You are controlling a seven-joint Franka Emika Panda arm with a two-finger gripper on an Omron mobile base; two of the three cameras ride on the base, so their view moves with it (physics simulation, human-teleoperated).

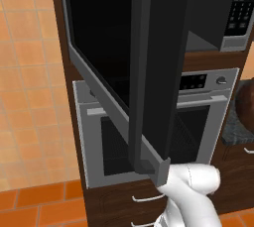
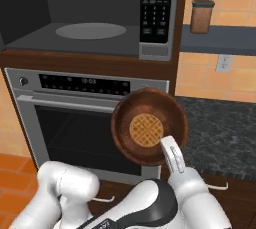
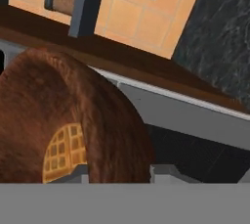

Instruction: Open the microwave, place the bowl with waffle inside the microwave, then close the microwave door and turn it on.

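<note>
The microwave (image 2: 100,28) stands open, its grey cavity and round turntable showing, with the keypad (image 2: 159,8) on its right. The microwave door (image 1: 149,72) is swung far out toward the left base camera, a wide black panel. In front of the oven, below the cavity, my gripper (image 2: 168,150) is shut on the lower right rim of the dark brown bowl (image 2: 149,125). The bowl is tilted so that its inside faces the base. The golden waffle (image 2: 146,128) lies in its middle. In the hand view the bowl's wall rises between my fingertips (image 3: 166,173).
A silver oven (image 2: 80,118) with bar handle sits under the microwave. To the right run a dark granite counter (image 2: 220,133), a shelf with a brown jar (image 2: 202,17) and a wall outlet (image 2: 223,63). Drawers with handles (image 1: 146,198) lie below the oven.
</note>
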